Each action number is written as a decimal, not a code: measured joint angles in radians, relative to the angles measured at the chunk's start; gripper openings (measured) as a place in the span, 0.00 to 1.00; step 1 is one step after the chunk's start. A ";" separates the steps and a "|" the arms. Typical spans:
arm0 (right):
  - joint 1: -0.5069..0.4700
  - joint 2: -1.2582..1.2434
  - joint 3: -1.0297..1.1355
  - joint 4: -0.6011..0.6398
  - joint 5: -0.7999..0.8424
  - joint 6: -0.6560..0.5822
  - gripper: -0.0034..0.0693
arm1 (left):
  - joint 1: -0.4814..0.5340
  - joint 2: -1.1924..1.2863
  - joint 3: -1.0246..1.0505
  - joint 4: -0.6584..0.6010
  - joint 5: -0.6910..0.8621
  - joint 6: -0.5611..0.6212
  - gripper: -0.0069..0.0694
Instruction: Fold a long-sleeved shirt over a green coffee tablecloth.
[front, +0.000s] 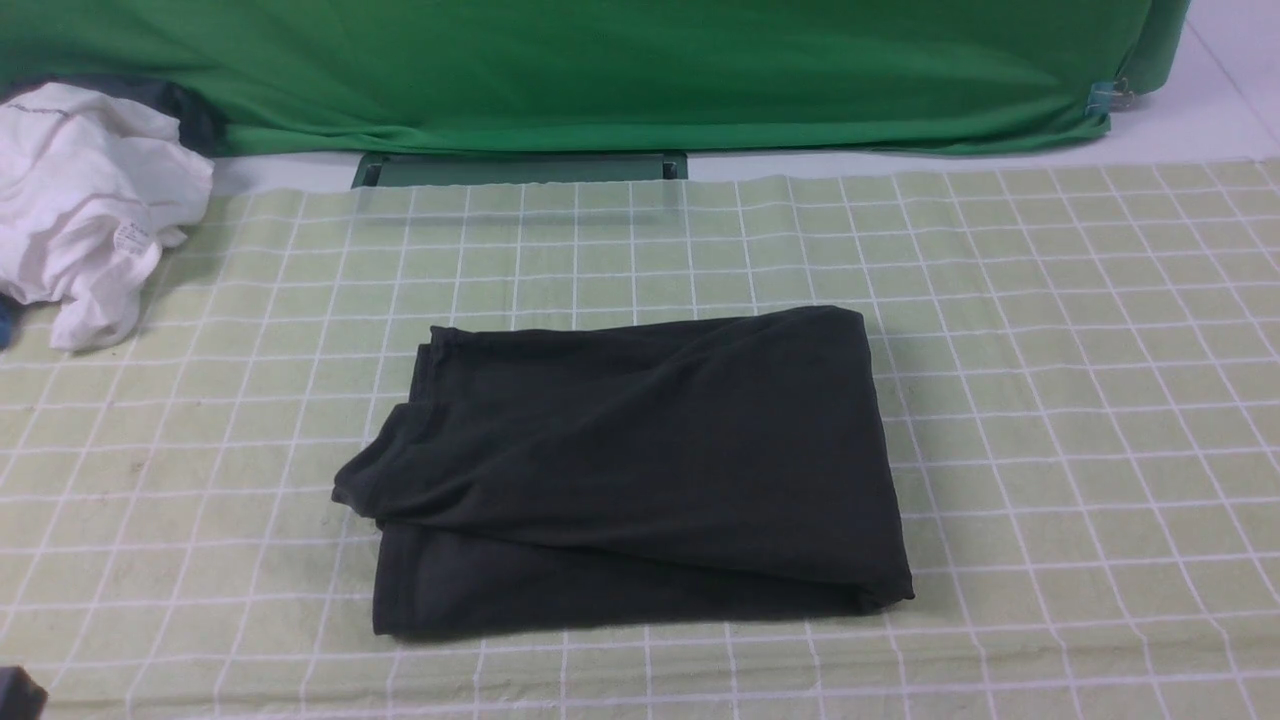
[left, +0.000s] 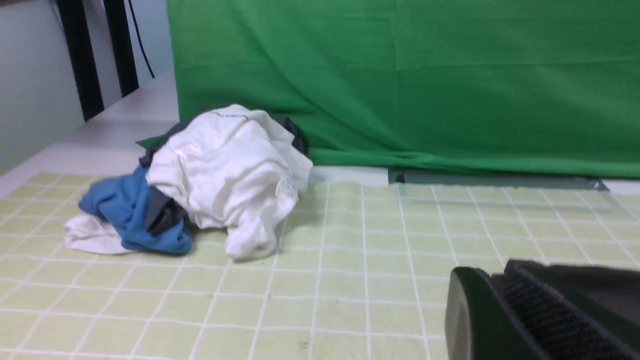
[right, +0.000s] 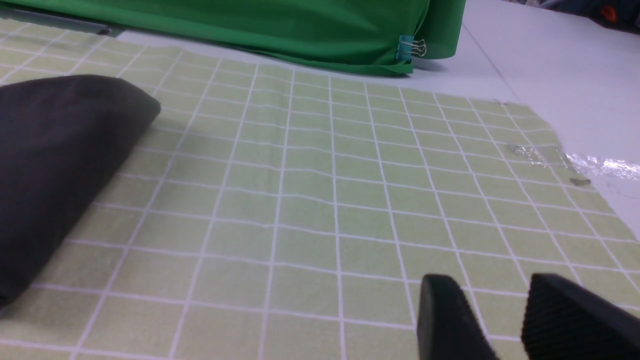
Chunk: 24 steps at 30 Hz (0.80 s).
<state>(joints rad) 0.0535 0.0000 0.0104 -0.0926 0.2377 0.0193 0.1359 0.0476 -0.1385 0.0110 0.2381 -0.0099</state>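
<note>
You're seeing a crumpled white garment (front: 85, 205) lying far left, a blue cloth (left: 131, 212) touching it, and deep green fabric (front: 600, 70) draping behind.

I see the long-sleeved shirt (front: 640, 470) lying folded at the middle of the tablecloth (front: 1080, 360). A heap of garments (front: 85, 210) sits far left on the cloth's edge — well apart from the shirt. Behind everything hangs a fabric backdrop (front: 600, 70), a clip (front: 1100, 97) at its right corner.

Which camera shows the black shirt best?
The front view: the whole folded shirt lies in frame on the checked cloth. The right wrist view catches only one end; in the left wrist view a finger mostly hides it.
</note>
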 joint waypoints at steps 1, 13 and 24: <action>0.000 0.000 0.000 0.000 0.000 0.000 0.37 | -0.024 -0.020 0.033 0.020 -0.024 -0.020 0.20; 0.000 0.000 0.000 0.000 0.000 0.000 0.37 | -0.100 -0.048 0.143 0.040 -0.014 -0.039 0.21; 0.000 0.000 0.000 0.000 -0.001 0.000 0.37 | -0.115 -0.048 0.143 0.021 -0.001 -0.039 0.23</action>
<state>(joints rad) 0.0535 0.0000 0.0104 -0.0926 0.2369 0.0193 0.0212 0.0000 0.0047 0.0320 0.2368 -0.0490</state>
